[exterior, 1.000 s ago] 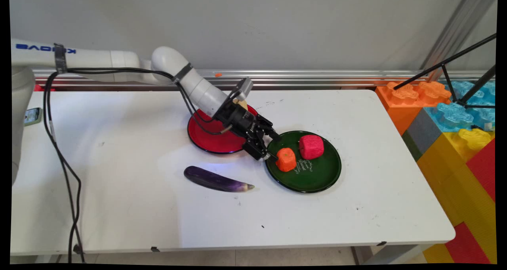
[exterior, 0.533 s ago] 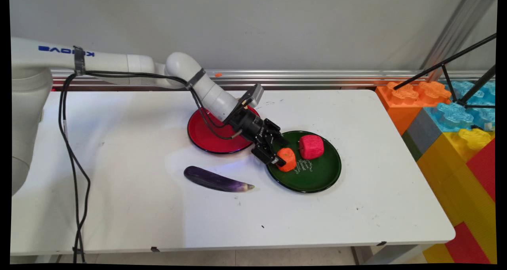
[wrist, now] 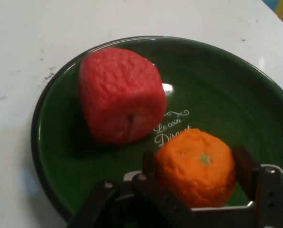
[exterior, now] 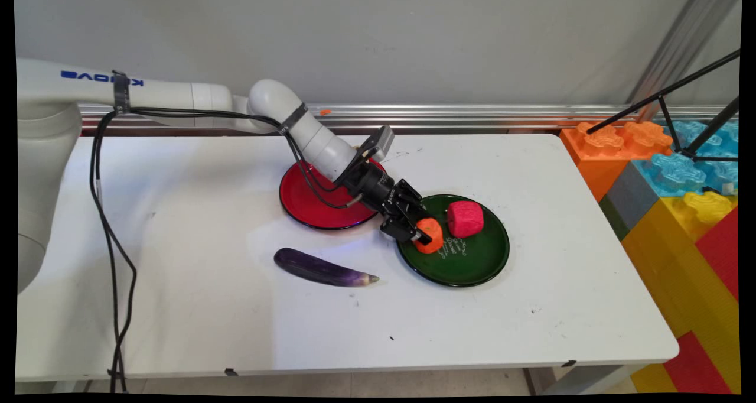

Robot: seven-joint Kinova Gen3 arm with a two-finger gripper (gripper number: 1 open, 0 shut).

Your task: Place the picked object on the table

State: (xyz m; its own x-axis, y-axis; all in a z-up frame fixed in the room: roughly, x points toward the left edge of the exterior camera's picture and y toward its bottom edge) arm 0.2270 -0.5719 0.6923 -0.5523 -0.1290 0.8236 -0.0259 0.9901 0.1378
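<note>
Already the gripper (wrist: 198, 171) pinches the orange (exterior: 429, 235) on the green plate (exterior: 472, 267) (not lifted clear).

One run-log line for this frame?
gripper | shut on orange fruit | on green plate | red fruit beside
</note>
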